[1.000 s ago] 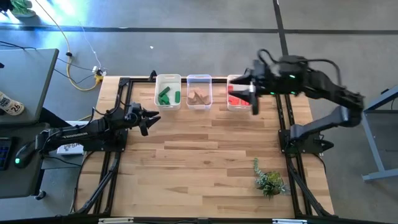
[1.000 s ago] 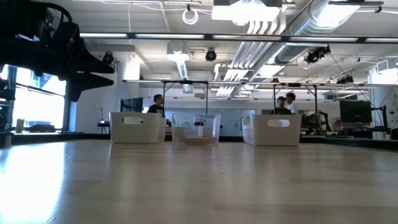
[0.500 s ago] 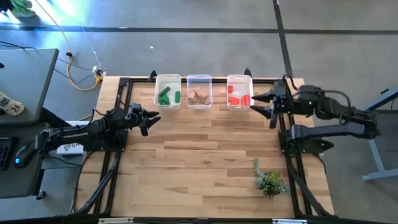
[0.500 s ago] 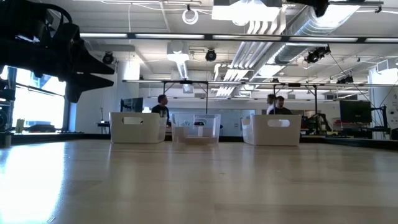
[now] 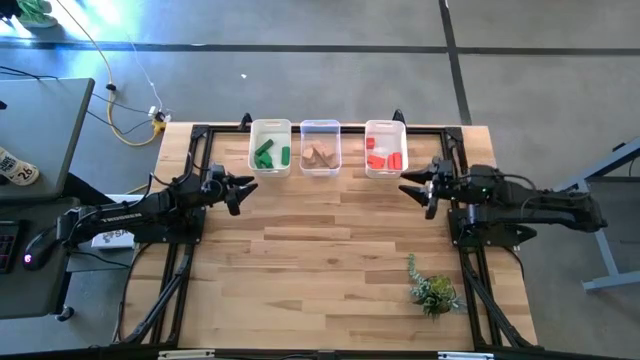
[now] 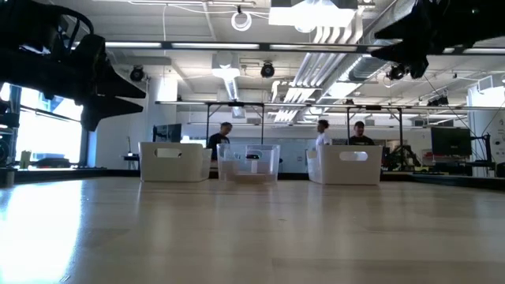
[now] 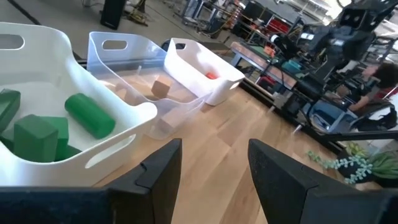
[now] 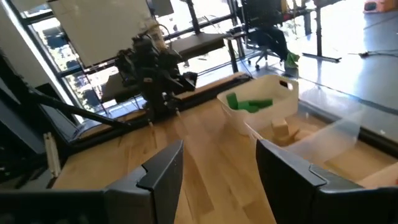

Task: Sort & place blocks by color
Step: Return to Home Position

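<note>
I saw both arms at the sides of the table (image 5: 330,250). Left gripper (image 5: 243,189) released, empty; right gripper (image 5: 412,187) same. Beyond them: green blocks (image 5: 268,154) in the white bin (image 5: 270,124) nearest the left gripper, tan blocks (image 5: 319,156) in the clear bin (image 5: 320,124) between, red blocks (image 5: 383,156) in the second white bin (image 5: 385,124) by the right gripper.

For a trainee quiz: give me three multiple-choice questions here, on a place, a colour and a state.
1. The plant is: A between bins; B in a bin; C on the right side of the table.
2. The blocks in the left bin are: A red; B green; C tan.
3. The right hand is: A open, empty; B shut on a block; C in a bin.
C, it lies by the right arm. B, green shows inside. A, fingers spread, nothing between.
</note>
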Tool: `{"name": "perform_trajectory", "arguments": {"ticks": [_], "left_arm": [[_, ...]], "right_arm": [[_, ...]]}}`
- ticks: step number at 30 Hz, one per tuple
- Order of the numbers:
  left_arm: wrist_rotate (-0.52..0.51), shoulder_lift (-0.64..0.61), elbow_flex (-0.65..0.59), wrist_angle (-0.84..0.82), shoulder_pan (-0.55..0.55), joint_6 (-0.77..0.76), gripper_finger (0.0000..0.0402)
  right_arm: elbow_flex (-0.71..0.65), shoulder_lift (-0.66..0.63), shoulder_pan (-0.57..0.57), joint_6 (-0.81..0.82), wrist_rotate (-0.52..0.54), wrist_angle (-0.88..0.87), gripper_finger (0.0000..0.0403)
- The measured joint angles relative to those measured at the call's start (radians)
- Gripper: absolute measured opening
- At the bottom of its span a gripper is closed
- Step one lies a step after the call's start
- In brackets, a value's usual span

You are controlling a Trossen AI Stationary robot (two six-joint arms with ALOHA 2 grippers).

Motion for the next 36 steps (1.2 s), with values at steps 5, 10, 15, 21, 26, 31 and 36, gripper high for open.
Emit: {"name": "perform_trajectory", "arguments": {"ticks": [5,10,15,21,26,31,36], "left_arm": [[-0.003,0.000,0.000,-0.036,0.000,0.000,0.0174],[-0.037,0.009,0.001,-0.041,0.000,0.039,0.0174],[-0.039,0.008,0.001,-0.039,0.000,0.053,0.0174],[-0.041,0.008,0.001,-0.039,0.000,0.126,0.0174],[-0.041,0.008,0.001,-0.039,0.000,0.147,0.0174],[-0.041,0.008,0.001,-0.038,0.000,0.132,0.0174],[-0.041,0.008,0.001,-0.038,0.000,0.132,0.0174]], "right_arm": [[-0.111,-0.019,0.000,0.035,0.017,0.084,0.0188],[-0.197,-0.019,0.000,0.056,0.015,0.167,0.0188],[-0.270,-0.019,0.000,0.085,0.012,0.225,0.0188],[-0.319,-0.018,0.000,0.121,0.013,0.224,0.0188],[-0.323,-0.018,0.000,0.122,0.039,0.226,0.0188],[-0.323,-0.018,0.000,0.115,0.066,0.224,0.0188],[-0.323,-0.016,0.000,0.128,0.068,0.191,0.0188]]}}
